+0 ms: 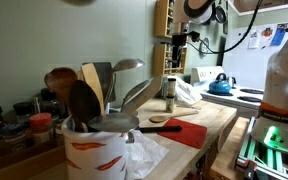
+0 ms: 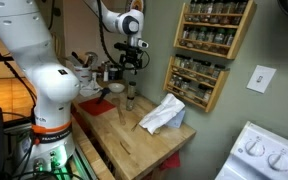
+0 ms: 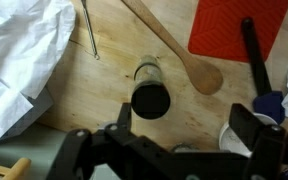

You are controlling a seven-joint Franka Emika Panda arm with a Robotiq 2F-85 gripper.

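The pincer (image 3: 162, 140) hangs wide open and empty above a dark-lidded jar (image 3: 151, 93) that stands upright on the wooden tabletop (image 3: 114, 60) — its fingers show only as dark blurs. A wooden spoon (image 3: 174, 50) lies just beside the jar; the jar's contents show through its side below the lid.

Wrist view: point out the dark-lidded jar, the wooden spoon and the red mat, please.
dark-lidded jar (image 3: 151, 98), wrist view, on its round dark lid.
wooden spoon (image 3: 206, 78), wrist view, on its bowl.
red mat (image 3: 222, 25), wrist view, on its bare middle.

Dim, soft indoor light; low-resolution blur.
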